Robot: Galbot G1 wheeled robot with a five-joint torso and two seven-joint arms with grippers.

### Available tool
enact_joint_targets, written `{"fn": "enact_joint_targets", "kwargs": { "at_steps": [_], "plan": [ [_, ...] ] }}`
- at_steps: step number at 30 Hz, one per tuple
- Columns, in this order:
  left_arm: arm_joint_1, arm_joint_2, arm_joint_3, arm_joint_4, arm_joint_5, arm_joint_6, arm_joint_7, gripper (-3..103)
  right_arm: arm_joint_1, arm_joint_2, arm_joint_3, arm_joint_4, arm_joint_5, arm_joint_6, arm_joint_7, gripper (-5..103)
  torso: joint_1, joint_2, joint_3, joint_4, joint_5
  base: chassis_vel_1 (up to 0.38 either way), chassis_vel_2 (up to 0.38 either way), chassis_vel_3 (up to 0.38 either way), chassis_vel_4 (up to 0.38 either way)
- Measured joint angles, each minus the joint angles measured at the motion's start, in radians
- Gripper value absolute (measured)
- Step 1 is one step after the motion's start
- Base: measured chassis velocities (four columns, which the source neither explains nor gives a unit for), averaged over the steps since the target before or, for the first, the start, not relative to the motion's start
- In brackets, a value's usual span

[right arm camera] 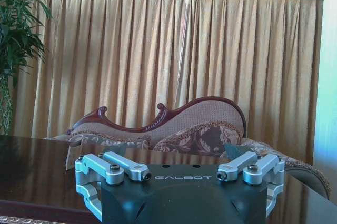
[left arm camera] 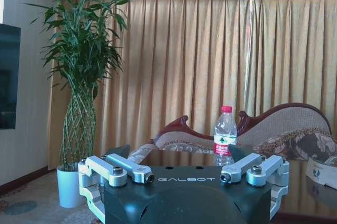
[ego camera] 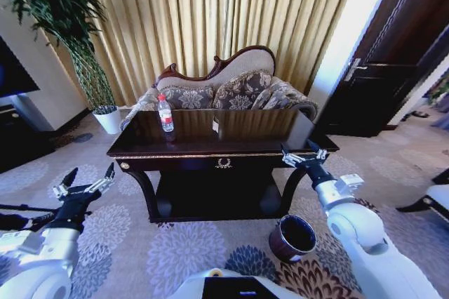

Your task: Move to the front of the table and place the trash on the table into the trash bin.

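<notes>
The left gripper (ego camera: 88, 178) is hanging in the air off the table's left front corner, above the level of the top, with its fingers (ego camera: 69, 175) spread wide apart and nothing between them. The right gripper (ego camera: 304, 154) is hanging in the air by the table's right front edge, higher than the top, its fingers (ego camera: 321, 153) also standing wide apart and holding nothing; they are not touching the edge.

The table (ego camera: 231, 143) is standing straight ahead, glossy and dark, with gold trim, a gold emblem (ego camera: 224, 163) on its front and a lower shelf. Behind it a patterned sofa (ego camera: 238, 88) with a carved dark frame is resting against long gold curtains (ego camera: 210, 11). A tall green plant (ego camera: 66, 25) in a white pot (ego camera: 108, 119) is standing at the left, and a dark door (ego camera: 393, 67) is showing at the right. A floral carpet (ego camera: 175, 250) is covering the floor.

The trash bin (ego camera: 292, 237) is sitting on the carpet near the table's right front leg, just beside the right arm, dark inside.

The bottle (ego camera: 165, 114) is standing upright on the left rear part of the tabletop, red label and cap showing. A small white scrap (ego camera: 215, 125) is lying near the middle of the top, well apart from the bottle.
</notes>
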Motion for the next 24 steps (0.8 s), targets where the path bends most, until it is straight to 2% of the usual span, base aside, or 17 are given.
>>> {"fn": "enact_joint_targets", "kwargs": {
  "at_steps": [24],
  "plan": [
    [-0.005,0.003,0.008,0.0,0.004,0.001,0.002,100,-0.001,-0.002,-0.041,-0.004,0.003,-0.002,0.0,100,0.0,0.0,0.0,-0.0001,0.0,-0.008,0.005,0.008,-0.005]
  ]
}}
